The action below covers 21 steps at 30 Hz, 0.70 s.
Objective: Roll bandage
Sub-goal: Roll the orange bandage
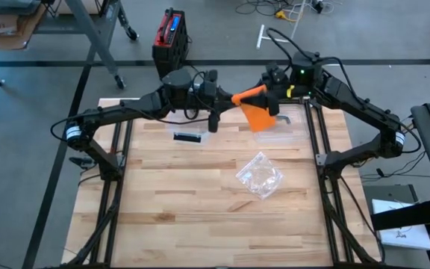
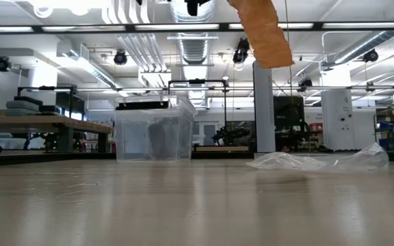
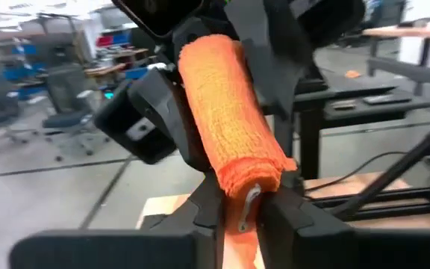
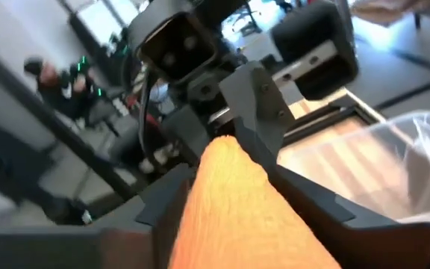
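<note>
Looks like a robotics lab — exposed ceiling ducts (image 2: 195, 48), workbenches (image 2: 43, 124) stacked with gear, office chairs (image 3: 69, 90) — cables on a concrete floor (image 1: 28, 97).

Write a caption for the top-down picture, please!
The left gripper holds an orange bandage in the air above the wooden table.

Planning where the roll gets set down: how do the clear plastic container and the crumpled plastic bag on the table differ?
The clear plastic container is rigid and rectangular; the crumpled plastic bag is limp and shapeless. In the low view the container stands tall, while the bag lies low. The container sits at the table's far edge left of the orange bandage; the bag lies nearer the middle. Both are transparent and rest on the wooden table.
</note>
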{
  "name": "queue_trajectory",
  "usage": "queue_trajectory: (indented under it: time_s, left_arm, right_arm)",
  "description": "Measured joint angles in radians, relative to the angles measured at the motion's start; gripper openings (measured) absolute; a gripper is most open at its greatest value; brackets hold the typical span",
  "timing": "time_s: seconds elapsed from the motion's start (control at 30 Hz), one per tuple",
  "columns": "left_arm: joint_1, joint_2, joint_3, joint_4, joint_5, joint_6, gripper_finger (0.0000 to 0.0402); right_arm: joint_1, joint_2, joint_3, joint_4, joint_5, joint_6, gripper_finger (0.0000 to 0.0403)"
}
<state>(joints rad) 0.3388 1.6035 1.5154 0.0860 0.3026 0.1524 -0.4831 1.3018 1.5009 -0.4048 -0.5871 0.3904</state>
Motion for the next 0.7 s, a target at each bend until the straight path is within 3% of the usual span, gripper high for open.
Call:
queue_trajectory:
  time_s: [0.13,0.37,0.7]
  left_arm:
    - [0.0,0.0,0.0,0.0,-0.044,0.018,0.0059]
    - [0.002,0.0,0.0,0.006,-0.071,0.093,0.0036]
    - [0.0,0.001,0.0,0.018,-0.073,0.188,0.0046]
  right_arm:
    - [-0.003,0.0,0.0,0.004,0.04,0.135,0.0231]
    - [-0.025,-0.008,0.0,-0.013,0.051,0.163,0.0285]
    - [-0.032,-0.015,-0.001,-0.011,0.05,0.196,0.0285]
